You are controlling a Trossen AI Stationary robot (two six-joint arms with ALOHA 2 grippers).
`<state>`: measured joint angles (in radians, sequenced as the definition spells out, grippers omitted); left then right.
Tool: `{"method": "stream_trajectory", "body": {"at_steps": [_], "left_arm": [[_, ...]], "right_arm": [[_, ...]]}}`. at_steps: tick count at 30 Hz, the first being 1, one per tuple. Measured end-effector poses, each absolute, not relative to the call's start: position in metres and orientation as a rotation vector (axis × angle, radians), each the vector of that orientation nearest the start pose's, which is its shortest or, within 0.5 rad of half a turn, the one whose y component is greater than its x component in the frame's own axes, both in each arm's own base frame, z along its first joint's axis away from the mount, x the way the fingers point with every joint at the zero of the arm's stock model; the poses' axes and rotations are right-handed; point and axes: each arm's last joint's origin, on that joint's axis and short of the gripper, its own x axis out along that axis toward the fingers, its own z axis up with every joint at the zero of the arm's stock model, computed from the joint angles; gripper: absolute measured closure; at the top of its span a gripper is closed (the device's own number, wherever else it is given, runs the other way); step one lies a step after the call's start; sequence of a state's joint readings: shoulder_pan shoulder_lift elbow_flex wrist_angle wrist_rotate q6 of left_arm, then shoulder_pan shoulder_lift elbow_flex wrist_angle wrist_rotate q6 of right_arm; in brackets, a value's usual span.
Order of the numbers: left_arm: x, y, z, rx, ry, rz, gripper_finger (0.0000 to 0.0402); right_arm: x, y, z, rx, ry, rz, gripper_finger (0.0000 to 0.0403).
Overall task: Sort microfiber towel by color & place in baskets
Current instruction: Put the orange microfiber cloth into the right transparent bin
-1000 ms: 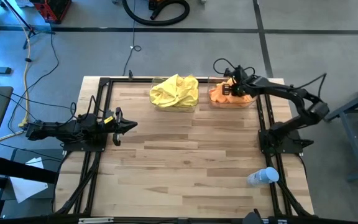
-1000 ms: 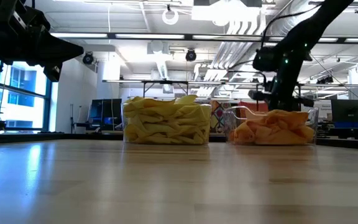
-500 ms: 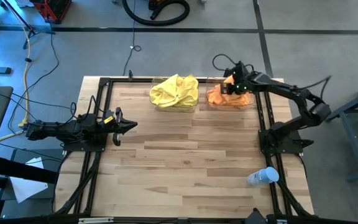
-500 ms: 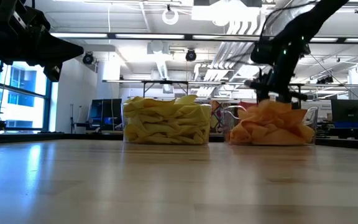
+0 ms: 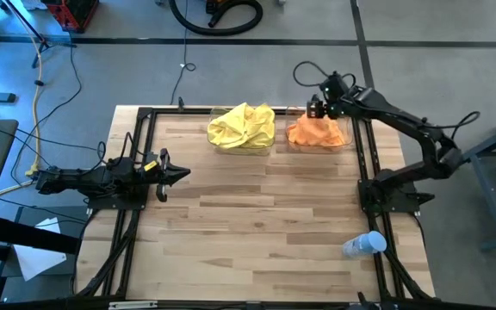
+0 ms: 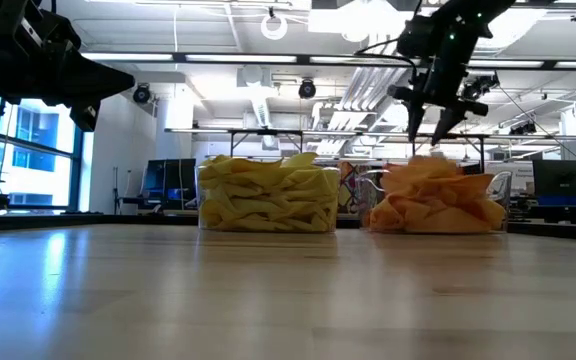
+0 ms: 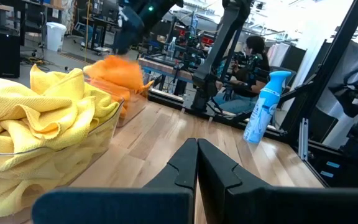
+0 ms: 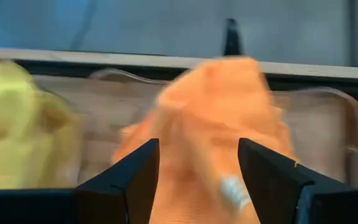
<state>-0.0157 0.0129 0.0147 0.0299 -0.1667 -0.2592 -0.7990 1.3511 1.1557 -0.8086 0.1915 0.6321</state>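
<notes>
Two clear baskets stand side by side at the table's far edge. The left basket (image 5: 214, 145) is heaped with yellow microfiber towels (image 5: 242, 127), also the yellow towels (image 6: 268, 195). The right basket (image 5: 350, 138) is heaped with orange towels (image 5: 316, 132), also the orange towels (image 6: 433, 195). My right gripper (image 6: 427, 132) hangs open just above the orange heap, its fingers pointing down; the orange towels (image 8: 210, 130) show between its fingers in the right wrist view. My left gripper (image 5: 176, 173) waits shut at the table's left side, clear of everything.
A light-blue and white spray bottle stands near the table's right near corner, by the right arm's base; it also shows as the bottle (image 7: 263, 106). Bare wood (image 5: 257, 215) spreads between the arms and the baskets. A person (image 7: 253, 56) sits in the room beyond.
My right gripper has opened and let go of an orange towel. It has risen out of the right basket and drawn a little toward the far edge. The orange heap now stands higher and looser than it did a second ago.
</notes>
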Motion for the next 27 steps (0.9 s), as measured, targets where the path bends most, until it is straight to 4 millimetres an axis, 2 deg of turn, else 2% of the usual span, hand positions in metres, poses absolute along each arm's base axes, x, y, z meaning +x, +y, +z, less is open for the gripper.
{"method": "stream_trajectory", "body": {"at_steps": [5,12,17,23,27], "left_arm": [[0.097,0.003,0.17,-0.261,-0.051,0.146,0.0401],[0.097,0.003,0.17,-0.261,-0.051,0.146,0.0401],[0.097,0.003,0.17,-0.261,-0.051,0.146,0.0402],[0.097,0.003,0.17,-0.261,-0.051,0.146,0.0401],[0.097,0.003,0.17,-0.262,-0.051,0.146,0.0401]], "right_arm": [[0.184,-0.189,0.277,0.833,0.811,-1.335,0.019],[0.207,-0.185,0.262,0.917,0.866,-1.185,0.019],[0.22,-0.196,0.227,0.937,1.017,-1.179,0.019],[0.229,-0.224,0.173,0.95,1.151,-1.198,0.019],[0.229,-0.232,0.157,0.989,1.189,-1.195,0.019]]}}
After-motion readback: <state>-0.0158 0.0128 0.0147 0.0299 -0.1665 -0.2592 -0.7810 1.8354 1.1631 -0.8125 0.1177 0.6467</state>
